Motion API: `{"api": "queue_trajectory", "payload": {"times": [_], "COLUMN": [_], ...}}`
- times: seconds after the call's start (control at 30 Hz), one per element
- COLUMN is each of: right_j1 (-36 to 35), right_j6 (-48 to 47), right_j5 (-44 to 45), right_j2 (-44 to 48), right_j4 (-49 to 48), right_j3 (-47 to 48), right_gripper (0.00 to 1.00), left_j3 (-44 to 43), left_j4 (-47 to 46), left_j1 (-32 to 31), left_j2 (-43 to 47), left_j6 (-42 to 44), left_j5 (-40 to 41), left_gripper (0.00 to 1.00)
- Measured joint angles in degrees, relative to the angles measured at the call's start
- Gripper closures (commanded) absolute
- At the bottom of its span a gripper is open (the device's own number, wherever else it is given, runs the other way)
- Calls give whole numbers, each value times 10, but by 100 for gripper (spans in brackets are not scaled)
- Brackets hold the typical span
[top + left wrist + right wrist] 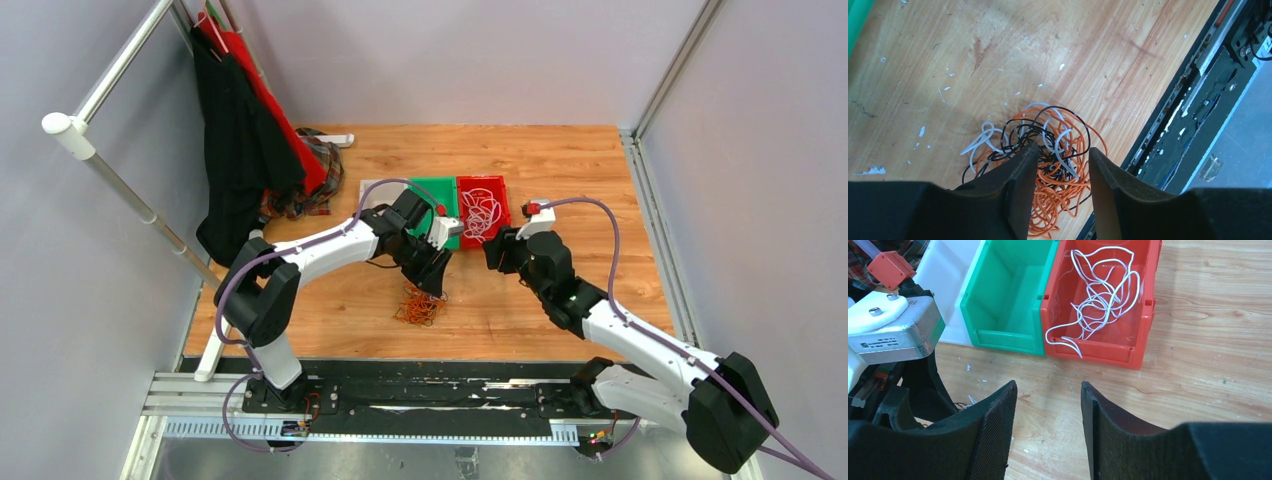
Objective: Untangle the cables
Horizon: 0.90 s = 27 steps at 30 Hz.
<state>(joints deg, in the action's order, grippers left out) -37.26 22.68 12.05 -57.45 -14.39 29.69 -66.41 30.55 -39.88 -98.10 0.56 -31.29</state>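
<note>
The tangle of orange, black and white cables (1048,170) lies on the wooden table (560,160), nearer the arm bases than the red bin (1098,352) and to its left. The left gripper (1063,150) hangs over that tangle, its 2 fingers spread and gripping nothing. The right gripper (1048,390) sits just in front of the red bin, fingers apart and empty. Loose white cables (1103,295) lie inside the red bin; a green bin (1003,335) touches its left side.

cable tangle (1048,132) partly hidden behind left gripper (1063,152), cut off below
</note>
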Motion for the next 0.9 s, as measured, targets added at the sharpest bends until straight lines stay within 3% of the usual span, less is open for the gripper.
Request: {"api": "queue_trajectory", "payload": {"times": [0.2, 0.27, 0.4, 0.6, 0.9], "right_j1": [0, 0, -3, -20, -55], "right_j6": [0, 0, 0, -6, -5], "right_j5": [0, -1, -7, -68, -220], "right_j2": [6, 8, 11, 12, -9], "right_j4": [3, 3, 0, -29, -139], "right_j3": [0, 0, -1, -4, -4], "right_gripper": [56, 56, 54, 37, 33], "left_j3": [1, 0, -3, -42, -133], "left_j4": [1, 6, 25, 85, 170], "left_j1": [0, 0, 0, 0, 0], "left_j2": [0, 0, 12, 74, 183], "left_j6": [10, 17, 26, 41, 81], "left_j5": [4, 9, 19, 18, 14], "left_gripper": [92, 99, 99, 99, 99]}}
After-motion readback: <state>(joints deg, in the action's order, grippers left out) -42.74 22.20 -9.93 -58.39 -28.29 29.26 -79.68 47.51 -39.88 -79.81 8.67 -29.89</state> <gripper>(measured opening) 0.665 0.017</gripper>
